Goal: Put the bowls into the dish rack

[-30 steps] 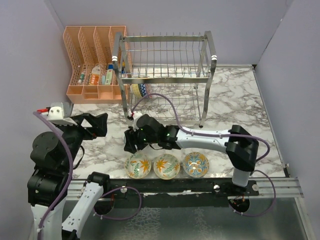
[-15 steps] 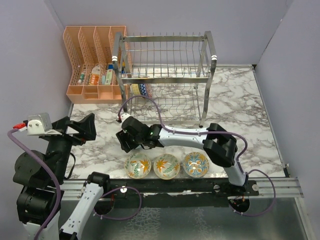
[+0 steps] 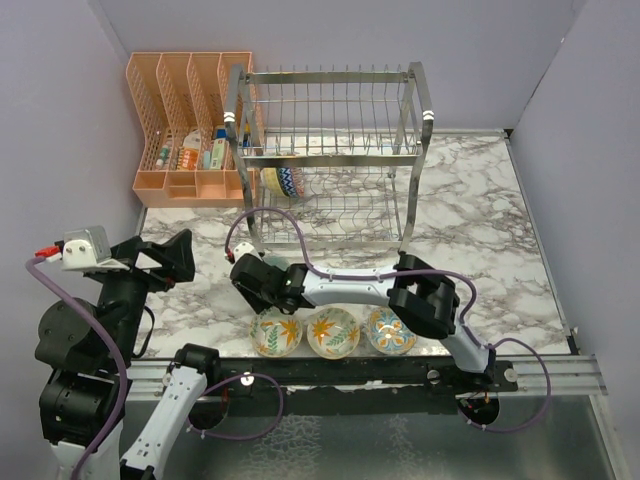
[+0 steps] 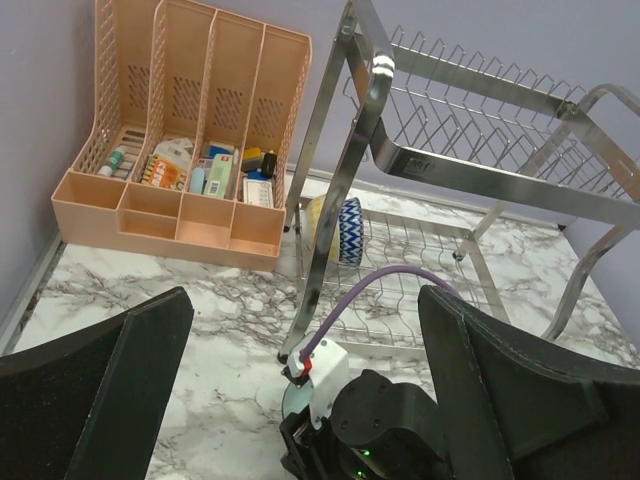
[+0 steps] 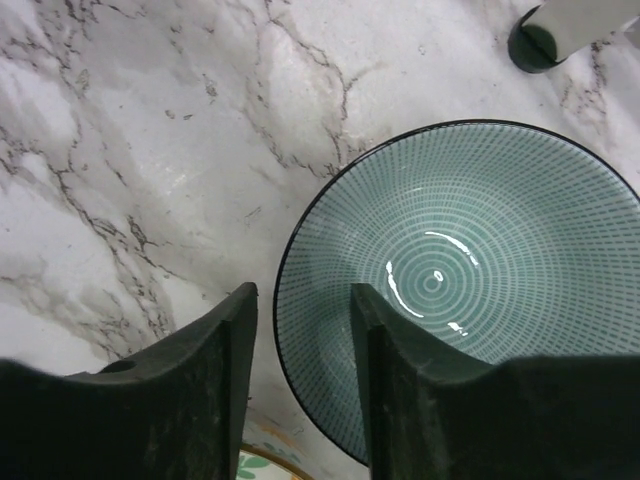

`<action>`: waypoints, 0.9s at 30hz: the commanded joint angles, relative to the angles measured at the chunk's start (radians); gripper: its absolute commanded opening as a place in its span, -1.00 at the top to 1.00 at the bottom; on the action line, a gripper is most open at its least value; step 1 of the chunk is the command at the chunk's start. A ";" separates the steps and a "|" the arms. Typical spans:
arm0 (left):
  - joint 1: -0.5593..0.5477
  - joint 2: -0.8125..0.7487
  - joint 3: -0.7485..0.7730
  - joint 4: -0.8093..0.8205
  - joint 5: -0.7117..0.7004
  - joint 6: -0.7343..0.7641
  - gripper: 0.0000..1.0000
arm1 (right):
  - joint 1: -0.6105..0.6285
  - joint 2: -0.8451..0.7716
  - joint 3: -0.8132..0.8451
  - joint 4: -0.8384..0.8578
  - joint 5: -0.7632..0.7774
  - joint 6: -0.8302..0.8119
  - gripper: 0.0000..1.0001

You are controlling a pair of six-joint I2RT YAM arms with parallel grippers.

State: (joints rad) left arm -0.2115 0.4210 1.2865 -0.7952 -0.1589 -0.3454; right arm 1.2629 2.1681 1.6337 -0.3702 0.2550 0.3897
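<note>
Item: teal bowl (image 5: 450,290) | Location: marble table (image 5: 120,120), near dish rack (image 3: 330,160) foot | Handling: likely stiff, glossy-slick, breakable | Hold: rim | right gripper (image 5: 300,300): spread astride rim, not pinching

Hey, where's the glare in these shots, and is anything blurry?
Right wrist view: small white glints on the teal bowl, otherwise sharp. Left wrist view: bright glare on the dish rack post; the dark fingers block the lower corners. Top view: even light, no blur.

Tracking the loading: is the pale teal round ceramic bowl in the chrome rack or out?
Out: the pale teal ceramic bowl sits upright on the marble table, right fingers straddling its rim.
</note>
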 commanded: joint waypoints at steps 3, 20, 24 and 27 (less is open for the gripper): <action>-0.003 -0.018 -0.015 0.002 -0.022 0.007 -0.99 | 0.013 0.034 0.028 -0.023 0.150 -0.014 0.38; -0.003 0.002 -0.023 0.011 -0.019 0.010 -0.99 | 0.016 -0.299 -0.230 0.233 -0.008 -0.047 0.98; -0.003 0.011 -0.023 0.010 -0.021 0.012 -0.99 | 0.014 -0.406 -0.320 0.310 -0.125 -0.028 0.98; -0.002 0.014 -0.023 0.010 -0.021 0.011 -0.99 | 0.008 -0.483 -0.393 0.382 -0.210 0.007 0.98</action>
State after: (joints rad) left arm -0.2115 0.4198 1.2617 -0.7952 -0.1623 -0.3447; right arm 1.2701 1.8046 1.3045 -0.1875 0.1993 0.3611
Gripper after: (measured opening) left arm 0.993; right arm 0.057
